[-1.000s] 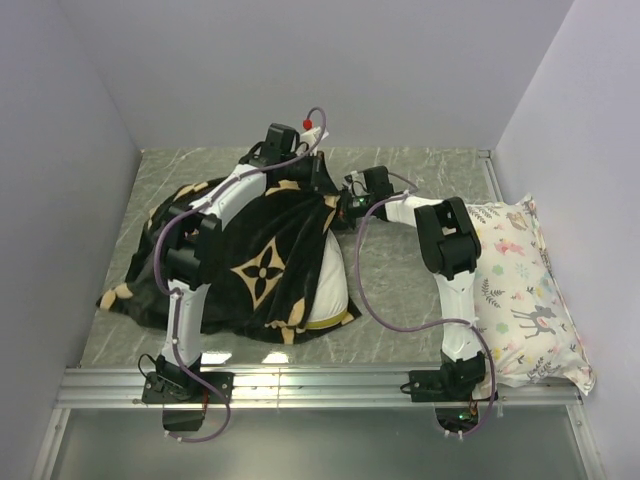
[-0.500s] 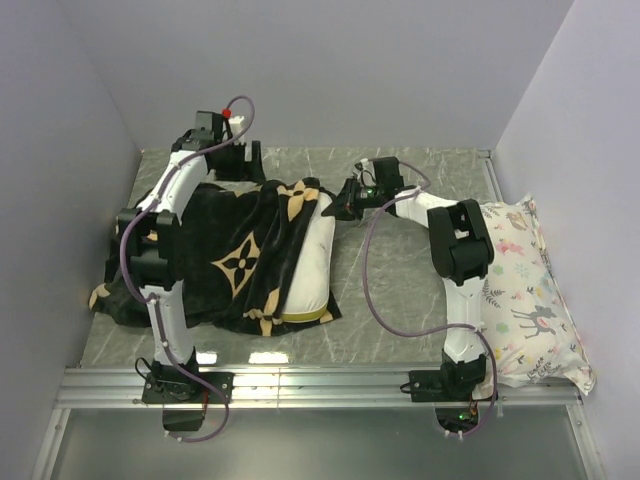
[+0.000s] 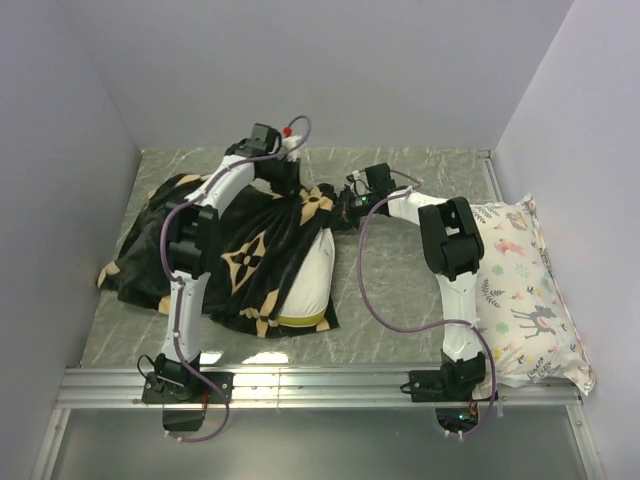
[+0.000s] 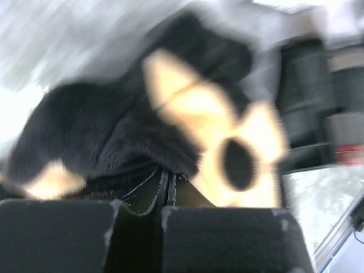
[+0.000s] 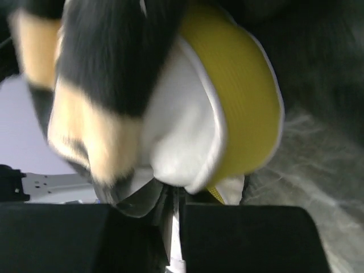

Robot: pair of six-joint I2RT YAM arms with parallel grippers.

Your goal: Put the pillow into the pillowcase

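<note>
The black pillowcase [image 3: 230, 250] with tan flowers lies bunched over the left half of the table and covers most of the pillow [image 3: 312, 268]. The pillow's white side and yellow band [image 3: 300, 320] stick out at the case's right and near edges. My left gripper [image 3: 287, 185] is at the case's far edge. In the left wrist view it [image 4: 168, 190] is shut on a fold of the pillowcase [image 4: 114, 131]. My right gripper [image 3: 340, 210] meets the pillow's far right corner. In the right wrist view it [image 5: 176, 199] is shut on the corner of the pillow [image 5: 187, 125], beside the yellow band [image 5: 239, 96].
A second pillow with a deer print [image 3: 520, 290] lies along the right wall, next to the right arm. A metal rail [image 3: 320, 385] runs along the table's near edge. Walls close in the table on the left, back and right.
The left arm swung out to the far left, then came back toward the centre with the pillowcase's far edge. More of the pillow's white side shows now. The right gripper stayed at the pillow's corner.
</note>
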